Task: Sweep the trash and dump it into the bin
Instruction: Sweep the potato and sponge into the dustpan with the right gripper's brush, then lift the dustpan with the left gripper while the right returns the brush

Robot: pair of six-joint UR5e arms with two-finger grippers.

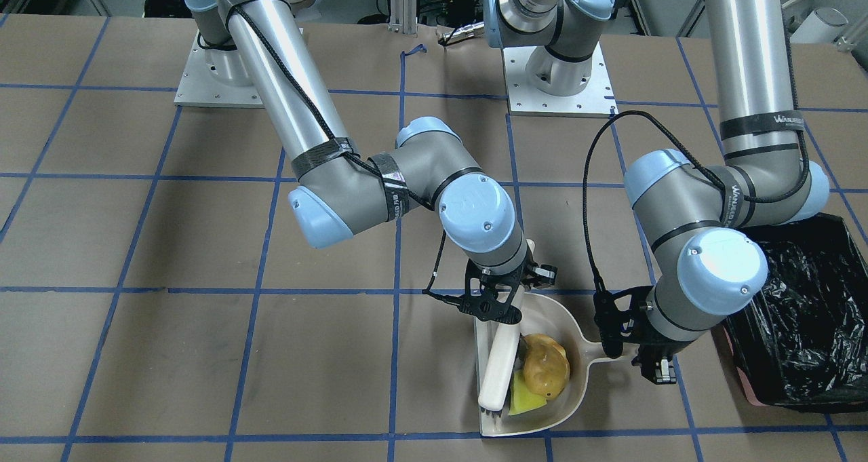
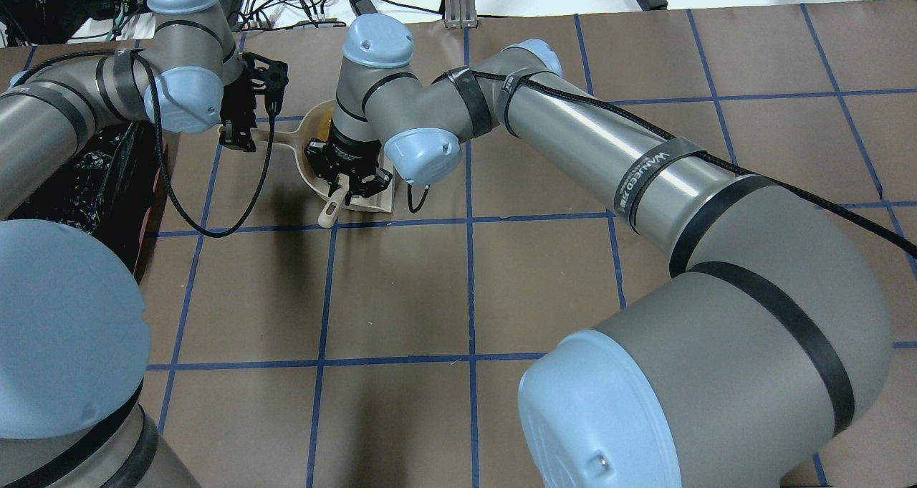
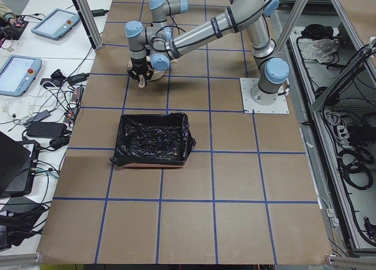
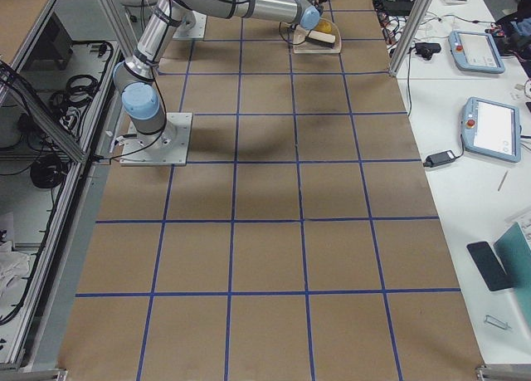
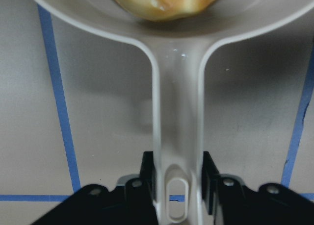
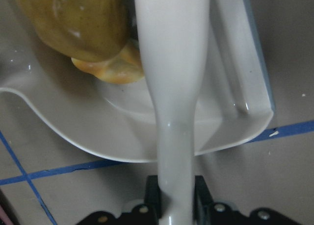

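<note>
Just ahead of left claw [image 5: 177, 176], shut on stiff dustpan handle [image 5: 177, 112]: light trash [image 1: 544, 366], likely to roll. Pinched in right claw [image 6: 175, 190]: brush [image 1: 497, 374].

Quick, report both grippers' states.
Left gripper: shut on the handle of the cream-white plastic dustpan.
Right gripper: shut on the handle of the white plastic brush.

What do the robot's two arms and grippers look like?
The left arm and right arm are shiny silver tubes with grey joints, light-blue round caps, black bands with white lettering, and a black cable along each. The left gripper and right gripper are black.
</note>
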